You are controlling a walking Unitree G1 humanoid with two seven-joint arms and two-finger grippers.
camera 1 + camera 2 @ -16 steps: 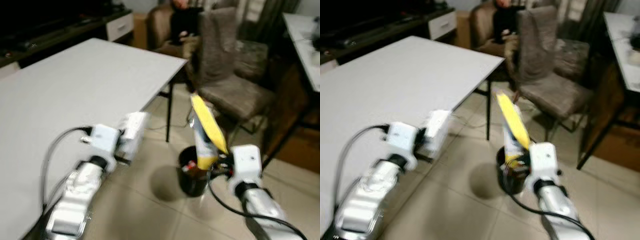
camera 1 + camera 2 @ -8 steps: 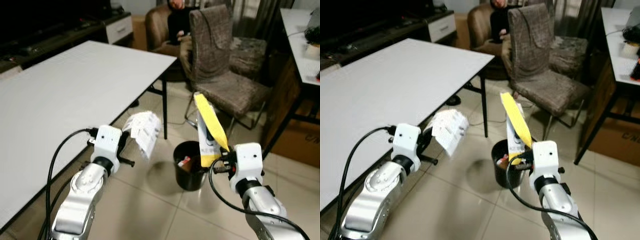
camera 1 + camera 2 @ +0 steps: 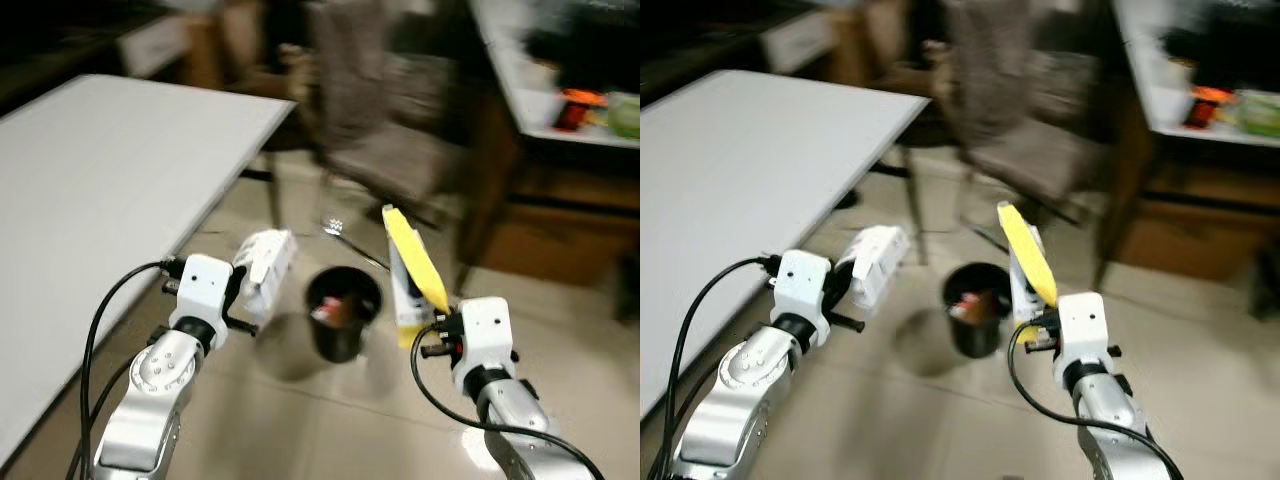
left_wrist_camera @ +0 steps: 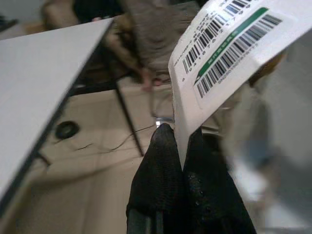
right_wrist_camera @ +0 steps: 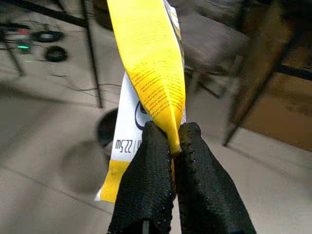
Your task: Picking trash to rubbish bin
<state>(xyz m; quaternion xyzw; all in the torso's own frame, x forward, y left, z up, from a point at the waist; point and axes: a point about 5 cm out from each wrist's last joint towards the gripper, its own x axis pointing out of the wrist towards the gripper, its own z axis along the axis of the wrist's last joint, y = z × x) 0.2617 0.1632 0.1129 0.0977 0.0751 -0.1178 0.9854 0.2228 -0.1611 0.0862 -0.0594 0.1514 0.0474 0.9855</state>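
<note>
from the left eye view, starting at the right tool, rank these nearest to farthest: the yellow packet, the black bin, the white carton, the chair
1. yellow packet: pinched in the right tool itself.
2. black bin: on the floor, just to its left.
3. white carton: past the bin, held by the left tool.
4. chair: farthest, ahead beyond the bin.

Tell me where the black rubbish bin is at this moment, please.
In the left eye view, the black rubbish bin stands on the tiled floor between the two arms, to the right of the table's edge.
</note>
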